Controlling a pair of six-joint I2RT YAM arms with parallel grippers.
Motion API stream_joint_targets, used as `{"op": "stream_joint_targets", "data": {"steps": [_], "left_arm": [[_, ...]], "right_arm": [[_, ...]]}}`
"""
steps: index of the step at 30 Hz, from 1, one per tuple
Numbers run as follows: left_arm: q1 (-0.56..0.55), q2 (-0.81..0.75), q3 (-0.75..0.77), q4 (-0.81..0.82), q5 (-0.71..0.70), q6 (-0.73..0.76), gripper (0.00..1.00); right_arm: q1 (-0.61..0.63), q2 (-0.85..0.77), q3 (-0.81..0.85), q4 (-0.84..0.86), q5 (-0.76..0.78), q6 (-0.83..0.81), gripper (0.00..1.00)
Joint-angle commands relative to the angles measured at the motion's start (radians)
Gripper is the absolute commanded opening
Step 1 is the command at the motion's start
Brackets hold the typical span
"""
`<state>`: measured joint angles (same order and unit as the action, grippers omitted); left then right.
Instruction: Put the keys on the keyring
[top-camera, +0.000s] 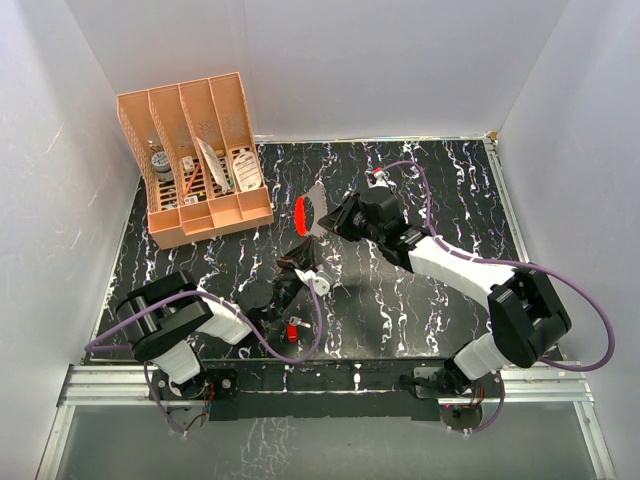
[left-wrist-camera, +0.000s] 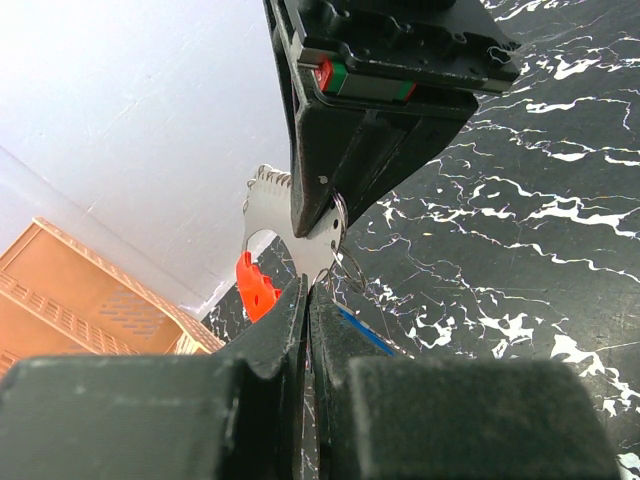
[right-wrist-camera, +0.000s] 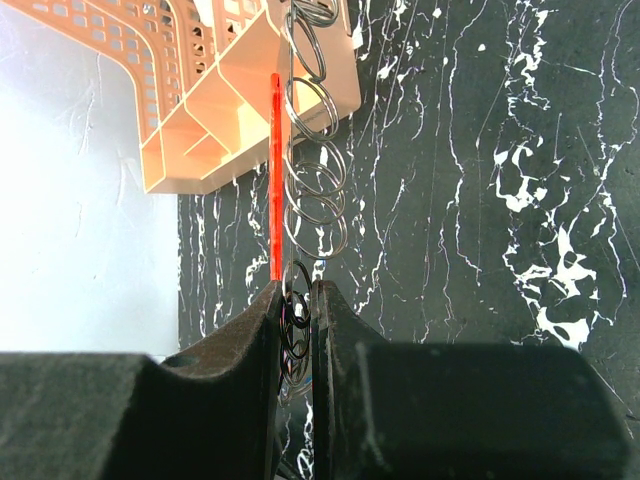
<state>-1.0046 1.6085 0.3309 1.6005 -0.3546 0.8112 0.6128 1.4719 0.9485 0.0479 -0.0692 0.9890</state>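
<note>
Black marbled tabletop (top-camera: 400, 320) from above: the right gripper (top-camera: 324, 216) clamps the keyring (top-camera: 301, 213) near mid-table; the red key (top-camera: 293, 330) lies toward the near edge. Left wrist: the left gripper (left-wrist-camera: 308, 300) is pinched closed (a blue sliver (left-wrist-camera: 360, 330) shows beside it). Right wrist: its fingers (right-wrist-camera: 262, 330) squeeze the keyring, red strip edge-on.

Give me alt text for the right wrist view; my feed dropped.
The right claw is closed on the keyring, seen edge-on: a thin red strip with a row of wire rings rising from its grip. Behind are the black marbled table and an orange slotted organizer at upper left.
</note>
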Motion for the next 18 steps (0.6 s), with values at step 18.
{"op": "stream_joint_targets", "data": {"steps": [18], "left_arm": [[-0.020,0.003,0.007,0.178,0.018,0.029,0.00]], "right_arm": [[-0.004,0.002,0.072,0.050,0.022,0.025,0.00]]}}
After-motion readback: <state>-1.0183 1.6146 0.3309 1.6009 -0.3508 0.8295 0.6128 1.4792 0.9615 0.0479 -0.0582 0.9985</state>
